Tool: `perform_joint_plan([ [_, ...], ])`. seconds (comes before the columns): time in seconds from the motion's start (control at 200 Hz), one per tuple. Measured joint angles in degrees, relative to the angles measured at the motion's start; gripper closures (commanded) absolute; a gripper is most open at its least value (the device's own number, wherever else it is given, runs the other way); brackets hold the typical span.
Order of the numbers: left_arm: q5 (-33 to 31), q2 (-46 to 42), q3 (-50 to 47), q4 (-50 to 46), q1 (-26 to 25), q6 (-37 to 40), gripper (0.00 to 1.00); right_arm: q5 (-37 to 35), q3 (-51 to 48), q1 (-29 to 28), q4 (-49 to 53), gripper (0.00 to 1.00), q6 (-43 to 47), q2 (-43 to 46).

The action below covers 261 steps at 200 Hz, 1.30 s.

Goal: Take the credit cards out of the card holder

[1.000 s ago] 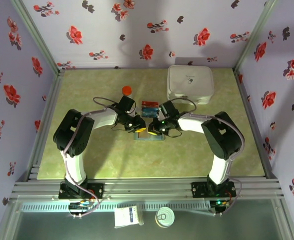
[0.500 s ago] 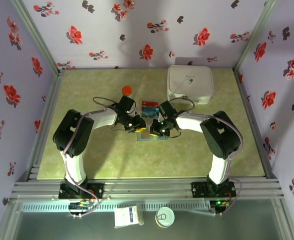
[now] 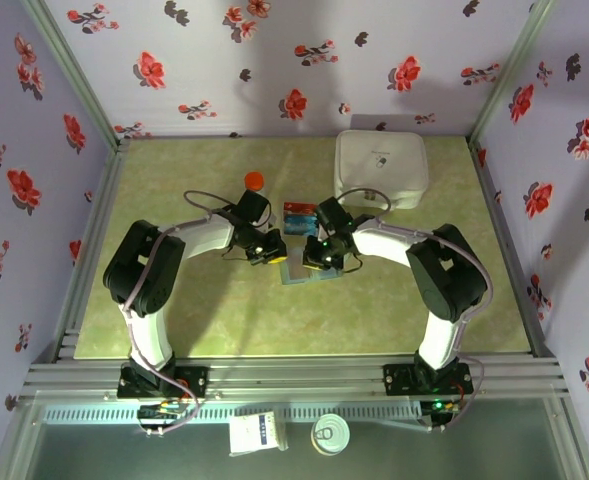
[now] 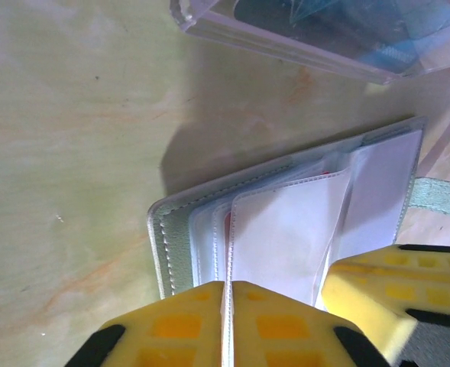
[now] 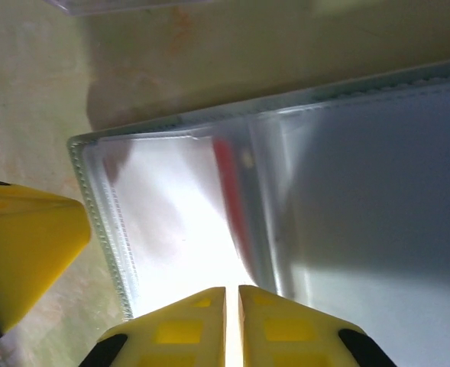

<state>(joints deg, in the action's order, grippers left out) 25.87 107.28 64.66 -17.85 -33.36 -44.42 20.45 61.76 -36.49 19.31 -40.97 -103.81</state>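
You find the card holder [image 3: 302, 277] lying open near the middle of the worktop [image 3: 204, 320], a little toward the far edge, with both arms bent in over it. The left gripper [image 3: 276, 257] is at the holder's left end and the right gripper [image 3: 310, 262] is over its middle, so the two are very near to each other.

In the left wrist view, the yellow pads [image 4: 179, 325] of the left gripper are pressed together on the edge of one clear pocket [image 4: 286, 237] of the holder. The pocket page rises from the grey-green cover into the pinch. A yellow finger of the other arm stands just beside it, on the right.

In the right wrist view, the right gripper's pads [image 5: 286, 329] are closed as well, with only a thin bright line between them, at the near edge of another clear page. I read this as a pinch on that page.

A red card [image 5: 228, 191] sits inside a pocket, close to the fold of the holder.

A clear plastic box with blue and red in it lies just beyond the holder, toward the far edge. The orange-capped bottle [image 3: 254, 182] stands to its left, and the white zip case [image 3: 379, 168] is near the far right corner.
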Motion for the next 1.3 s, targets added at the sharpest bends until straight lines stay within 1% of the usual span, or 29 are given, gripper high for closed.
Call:
perform_joint_plan([
  [0.065, -0.4, 0.0, 0.0, -0.3, 0.0, 0.2, 0.95, 0.1, 0.2, -0.3, 0.0, 0.82, 0.1, 0.0],
  [0.215, -1.4, 0.5, 0.0, -1.0, 0.1, 1.3, 0.96, 1.4, 0.6, -1.0, -0.7, 0.84, 0.0, -0.1],
  [0.335, -2.2, 0.7, -0.1, -1.8, 0.5, 2.1, 0.97, 2.5, 2.0, -1.7, -1.4, 0.81, 0.0, -1.6],
  [0.535, -3.0, 0.7, -0.1, -3.3, 1.5, 3.5, 0.96, 1.9, 3.5, -1.9, 0.4, 0.8, 0.3, -3.7],
  [0.96, -3.4, 0.8, -0.1, -4.4, 2.0, 4.8, 0.97, 1.0, 3.9, 1.7, 4.2, 0.82, 3.6, -3.8],
  [1.16, -3.4, 0.8, -0.1, -4.4, 2.3, 5.0, 0.96, 3.8, 3.5, 3.5, 3.9, 0.82, 6.4, -3.8],
  [1.305, -3.4, 0.7, -0.1, -4.6, 2.8, 5.2, 0.95, 8.6, 0.4, 5.6, -0.6, 0.83, 7.5, -3.8],
])
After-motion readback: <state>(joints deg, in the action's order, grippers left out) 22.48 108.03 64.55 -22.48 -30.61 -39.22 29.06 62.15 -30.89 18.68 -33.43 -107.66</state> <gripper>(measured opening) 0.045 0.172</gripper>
